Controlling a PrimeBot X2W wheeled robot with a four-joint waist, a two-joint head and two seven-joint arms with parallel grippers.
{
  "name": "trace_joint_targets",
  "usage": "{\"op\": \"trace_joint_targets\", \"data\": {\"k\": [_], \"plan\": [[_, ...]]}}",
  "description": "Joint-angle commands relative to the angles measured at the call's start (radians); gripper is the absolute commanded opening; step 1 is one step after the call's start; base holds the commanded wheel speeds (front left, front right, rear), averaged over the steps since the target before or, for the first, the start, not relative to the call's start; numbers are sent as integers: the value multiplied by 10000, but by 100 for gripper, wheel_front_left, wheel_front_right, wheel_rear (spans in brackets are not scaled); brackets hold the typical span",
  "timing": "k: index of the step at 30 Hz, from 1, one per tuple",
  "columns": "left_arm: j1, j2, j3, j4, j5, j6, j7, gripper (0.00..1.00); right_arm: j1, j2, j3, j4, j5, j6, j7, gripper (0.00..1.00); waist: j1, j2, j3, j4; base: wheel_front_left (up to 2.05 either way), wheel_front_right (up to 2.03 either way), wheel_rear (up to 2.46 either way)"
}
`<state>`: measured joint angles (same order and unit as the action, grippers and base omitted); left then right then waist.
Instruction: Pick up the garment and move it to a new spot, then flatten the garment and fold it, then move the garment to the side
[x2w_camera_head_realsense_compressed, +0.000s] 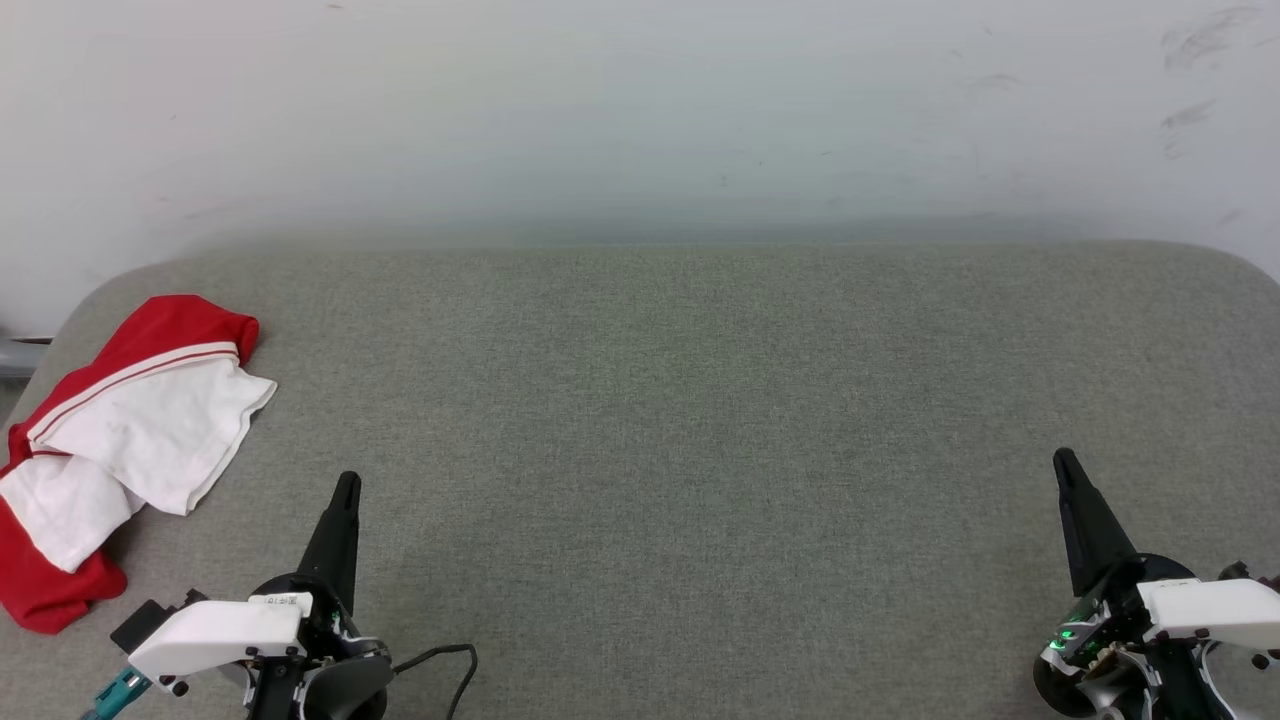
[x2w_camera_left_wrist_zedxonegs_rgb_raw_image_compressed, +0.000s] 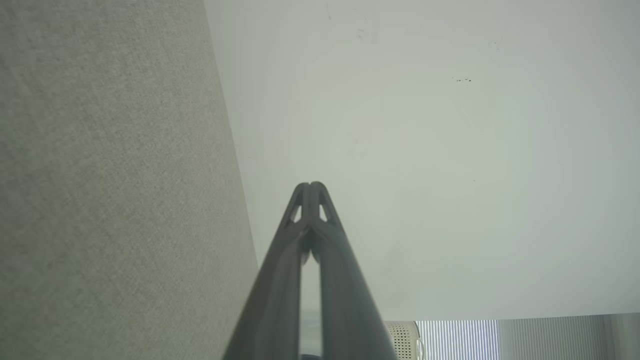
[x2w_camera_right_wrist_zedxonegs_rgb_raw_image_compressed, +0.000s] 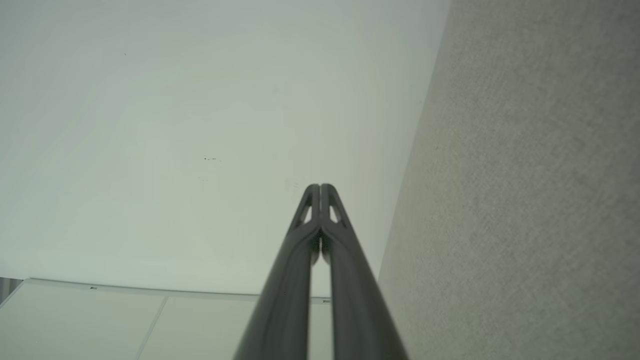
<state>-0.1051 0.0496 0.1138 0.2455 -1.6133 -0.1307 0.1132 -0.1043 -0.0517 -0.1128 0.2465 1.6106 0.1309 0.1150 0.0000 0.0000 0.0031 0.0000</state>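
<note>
Head view: red-and-white garment (x2w_camera_head_realsense_compressed: 130, 440) crumpled at left edge of desk (x2w_camera_head_realsense_compressed: 700, 400); left pincer (x2w_camera_head_realsense_compressed: 346, 485) near it, right pincer (x2w_camera_head_realsense_compressed: 1063, 460) well apart, both closed, empty.

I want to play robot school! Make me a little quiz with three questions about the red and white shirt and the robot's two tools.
1. True or false: the left tool is holding the shirt.
2. Where on the grey cushion does the shirt lie? A) at the left edge B) in the middle C) at the right edge
3. Fill the gap: the left tool and the right tool both have their fingers ___ (open or shut).
Key: 1 false; 2 A; 3 shut.
</note>
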Motion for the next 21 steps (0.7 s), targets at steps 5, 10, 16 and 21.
{"op": "trace_joint_targets", "data": {"k": [5, 10, 16, 21], "plan": [[-108, -2, 7, -4, 41, 0, 30, 0, -145, 48, 3, -3, -2, -5, -19, 0, 0, 0, 0, 0, 0, 0, 0], [-108, -2, 7, -4, 41, 0, 30, 0, -145, 48, 3, -3, -2, -5, -19, 0, 0, 0, 0, 0, 0, 0, 0], [-108, -2, 7, -4, 41, 0, 30, 0, -145, 49, 3, -3, -2, -5, -19, 0, 0, 0, 0, 0, 0, 0, 0], [-108, -2, 7, -4, 41, 0, 30, 0, -145, 49, 3, -3, -2, -5, -19, 0, 0, 0, 0, 0, 0, 0, 0]]}}
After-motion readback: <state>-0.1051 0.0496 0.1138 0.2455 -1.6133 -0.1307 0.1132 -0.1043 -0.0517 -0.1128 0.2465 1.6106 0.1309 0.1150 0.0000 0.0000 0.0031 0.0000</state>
